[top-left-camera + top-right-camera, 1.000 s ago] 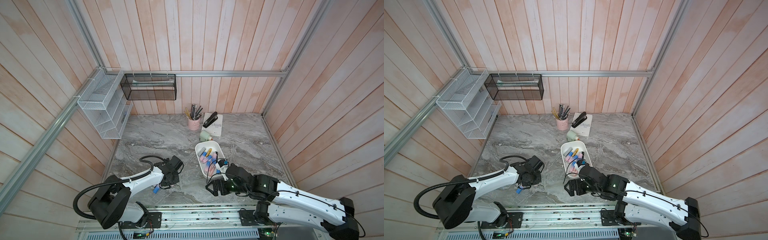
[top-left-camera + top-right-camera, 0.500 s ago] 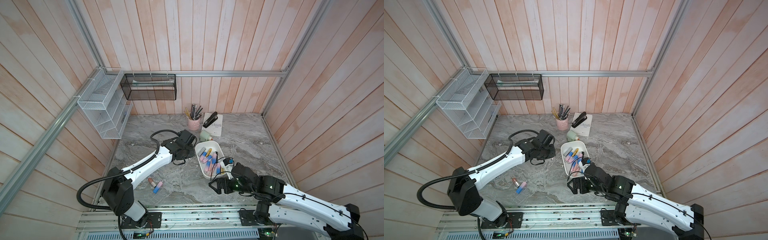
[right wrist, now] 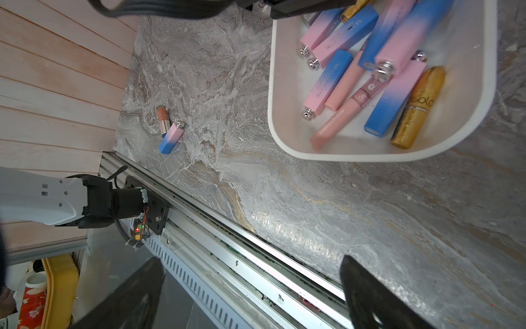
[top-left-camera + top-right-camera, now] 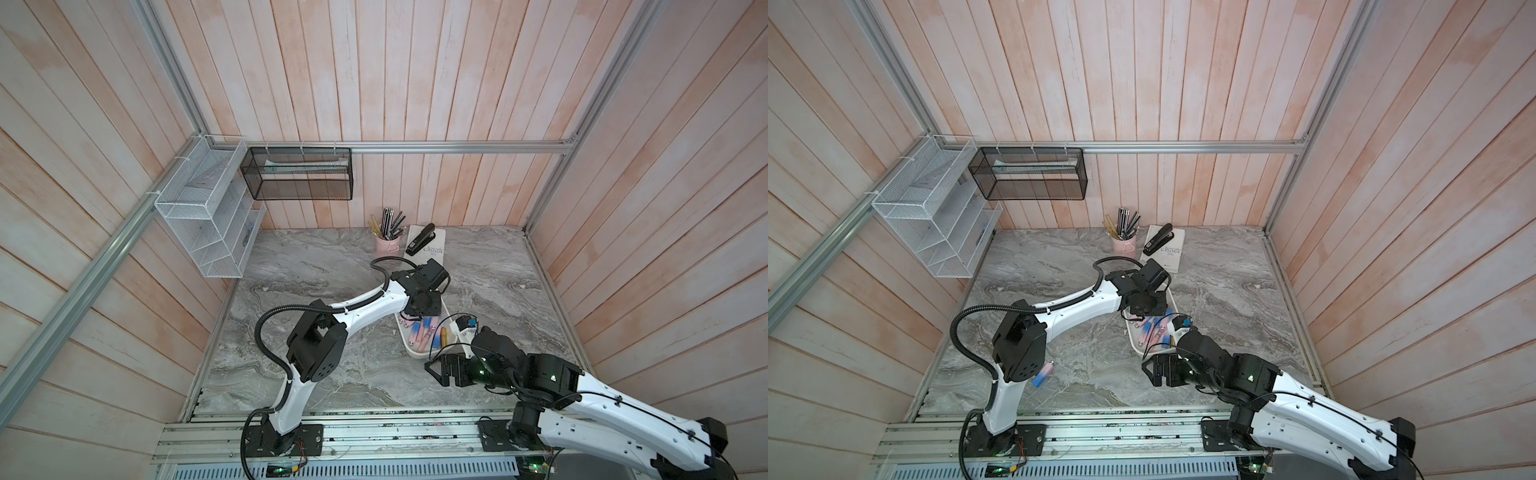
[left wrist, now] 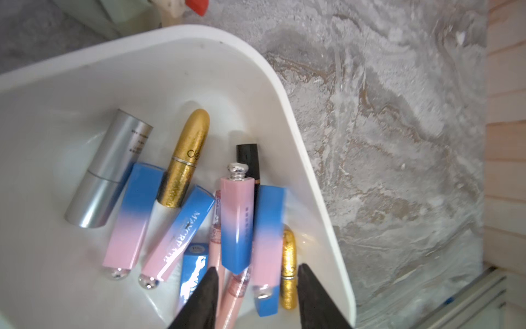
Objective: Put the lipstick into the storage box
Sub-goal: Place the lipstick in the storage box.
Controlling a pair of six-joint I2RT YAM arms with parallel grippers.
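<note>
one square pink-to-blue lipstick [image 5: 237,219]

Lettering on four things
"kakashow" on the gloss tube [image 3: 338,121]; "MANCREATE" on a blue-pink lipstick [image 5: 178,233]; "deolo" on the gold lipstick [image 3: 418,108]; what looks like "CRUSOE" on the book [image 4: 434,251].

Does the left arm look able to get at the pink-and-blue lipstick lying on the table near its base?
Probably yes. The pink-and-blue lipstick lies on bare table, only a brown lipstick beside it, and the left gripper, over the storage box, has open, empty jaws.
</note>
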